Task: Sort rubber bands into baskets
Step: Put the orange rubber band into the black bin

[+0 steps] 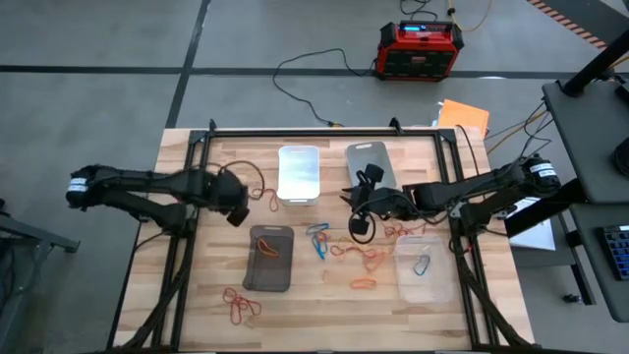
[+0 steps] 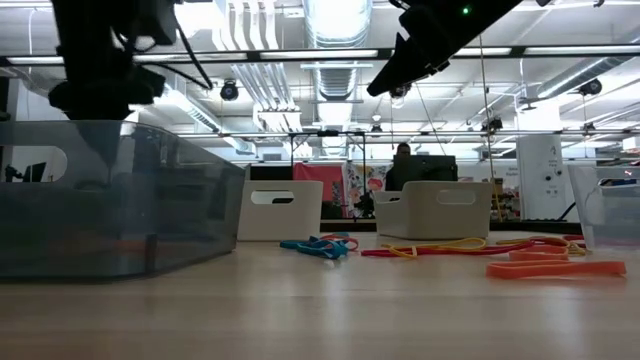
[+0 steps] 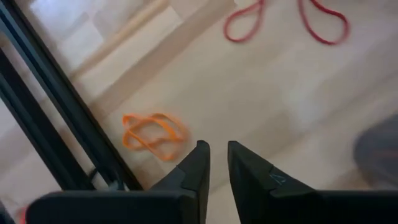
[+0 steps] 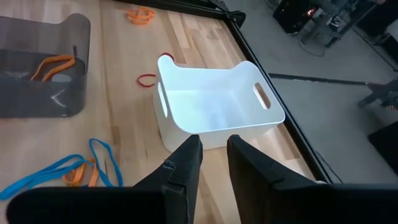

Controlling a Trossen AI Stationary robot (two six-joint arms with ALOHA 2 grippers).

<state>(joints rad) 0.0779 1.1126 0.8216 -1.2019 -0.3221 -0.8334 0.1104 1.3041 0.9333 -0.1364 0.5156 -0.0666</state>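
Four baskets stand on the table: white [image 1: 299, 172], light grey [image 1: 371, 162], dark smoky [image 1: 269, 258] with an orange band inside, and clear [image 1: 425, 267] with a blue band inside. Loose rubber bands lie between them: blue [image 1: 317, 239], orange [image 1: 366, 258], red [image 1: 241, 305]. My left gripper [image 1: 237, 208] hangs above the table left of the white basket, shut and empty [image 3: 217, 163], over an orange band [image 3: 152, 134]. My right gripper [image 1: 358, 195] hangs between the white and grey baskets, part open and empty [image 4: 214, 155], facing the white basket [image 4: 214, 106].
A black metal frame [image 1: 192, 197] runs along the table's left, far and right edges. Red bands [image 3: 249, 18] lie on the wood near my left gripper. A red-black box [image 1: 421, 49] and cables lie on the floor beyond the table.
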